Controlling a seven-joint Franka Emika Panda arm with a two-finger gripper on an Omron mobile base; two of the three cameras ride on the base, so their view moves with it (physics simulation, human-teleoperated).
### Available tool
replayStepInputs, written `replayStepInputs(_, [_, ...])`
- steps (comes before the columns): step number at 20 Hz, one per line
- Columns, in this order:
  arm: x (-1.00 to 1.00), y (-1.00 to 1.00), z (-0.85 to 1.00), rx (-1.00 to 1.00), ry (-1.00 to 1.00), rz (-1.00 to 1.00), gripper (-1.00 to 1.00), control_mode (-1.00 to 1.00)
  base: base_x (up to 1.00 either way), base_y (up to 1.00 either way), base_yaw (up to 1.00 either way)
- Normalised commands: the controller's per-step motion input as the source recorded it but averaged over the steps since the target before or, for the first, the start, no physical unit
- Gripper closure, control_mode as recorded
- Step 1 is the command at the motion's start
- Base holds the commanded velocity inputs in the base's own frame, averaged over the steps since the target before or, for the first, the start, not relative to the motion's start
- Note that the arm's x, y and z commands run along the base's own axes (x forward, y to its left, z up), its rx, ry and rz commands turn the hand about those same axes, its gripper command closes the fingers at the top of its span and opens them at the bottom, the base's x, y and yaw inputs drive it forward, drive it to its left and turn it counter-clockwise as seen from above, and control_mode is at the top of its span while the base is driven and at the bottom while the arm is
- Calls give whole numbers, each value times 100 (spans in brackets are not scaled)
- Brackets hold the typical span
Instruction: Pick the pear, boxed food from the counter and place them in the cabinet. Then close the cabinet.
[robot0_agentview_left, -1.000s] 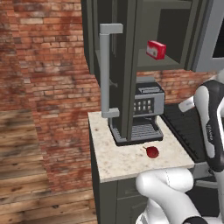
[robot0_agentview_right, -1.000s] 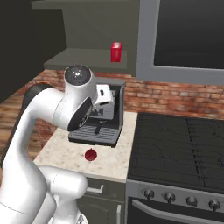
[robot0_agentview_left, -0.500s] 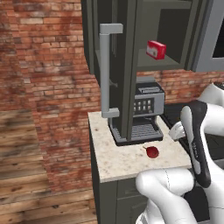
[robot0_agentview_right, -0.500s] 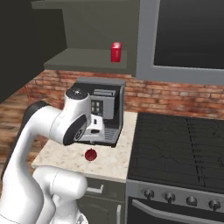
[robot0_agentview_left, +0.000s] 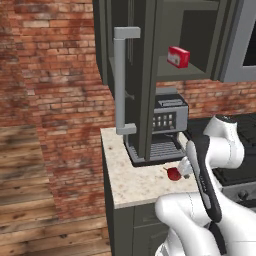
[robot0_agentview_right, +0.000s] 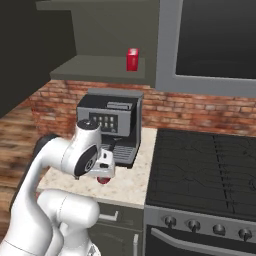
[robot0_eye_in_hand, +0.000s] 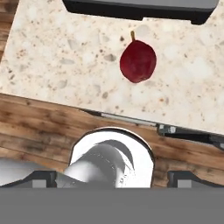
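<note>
The pear (robot0_eye_in_hand: 138, 61) lies on the surface (robot0_eye_in_hand: 65, 70) ahead of the jaws (robot0_agentview_left: 186, 167), apart from them. They are wide open. The box (robot0_agentview_left: 178, 56) sits in the cabinet (robot0_agentview_left: 150, 75), high above them.

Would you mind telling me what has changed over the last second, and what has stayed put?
The arm has swung down from in front of the coffee machine toward the pear, bringing the hand low over the counter beside the fruit. Nothing was grasped or released. The pear lies where it was, and the boxed food still sits in the open cabinet.
</note>
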Motion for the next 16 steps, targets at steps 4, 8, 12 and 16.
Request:
replayStepInputs(4, [37,0,-47,1,4,-2,-100,-100,0,0,0])
replayStepInputs(8, [40,0,-40,0,0,-2,-100,-100,0,0,0])
replayStepInputs(12, [57,0,-24,0,0,-4,-100,-100,0,0,0])
replayStepInputs(16, [68,0,-17,0,0,-5,-100,-100,0,0,0])
